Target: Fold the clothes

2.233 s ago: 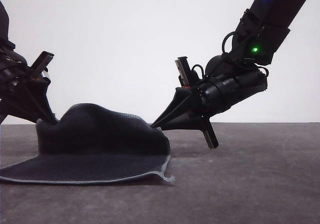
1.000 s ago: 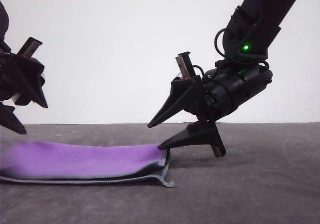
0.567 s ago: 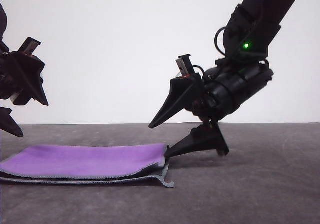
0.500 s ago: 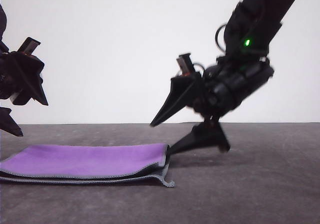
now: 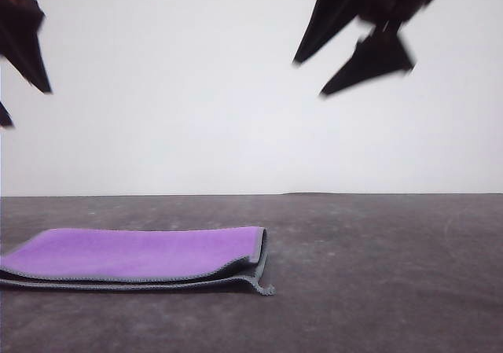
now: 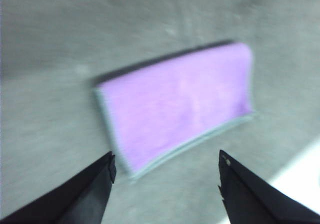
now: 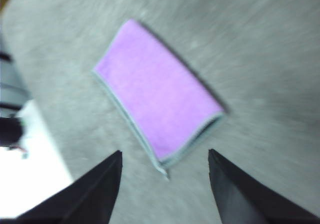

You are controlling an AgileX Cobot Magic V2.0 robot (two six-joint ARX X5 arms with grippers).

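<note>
1. Although the cloth [image 5: 141,255] lay folded in half on the tabletop [image 5: 377,274], purple face up and dark face underneath, I judged the fold not quite safe: the lower layer stuck out past the upper one at the right corner, and its grey edging [image 5: 263,287] curled up there, so the soft fabric might creep open or leave the edges mismatched if a second fold were asked of me.
2. A further risk, as I judged it, lay in any return to the cloth: both layers sat loosely together, so a pinch at the corner could catch one layer alone and drag the fold apart.
3. My left tool [image 6: 165,176] was spread wide, its fingers well apart, holding nothing and touching nothing; it hung high above the cloth.
4. My right tool [image 7: 165,171] was likewise spread and empty, well clear of the tabletop.
5. The motion blur hid fine detail of the fingertips, yet the gaps between them showed bare tabletop and cloth.
</note>
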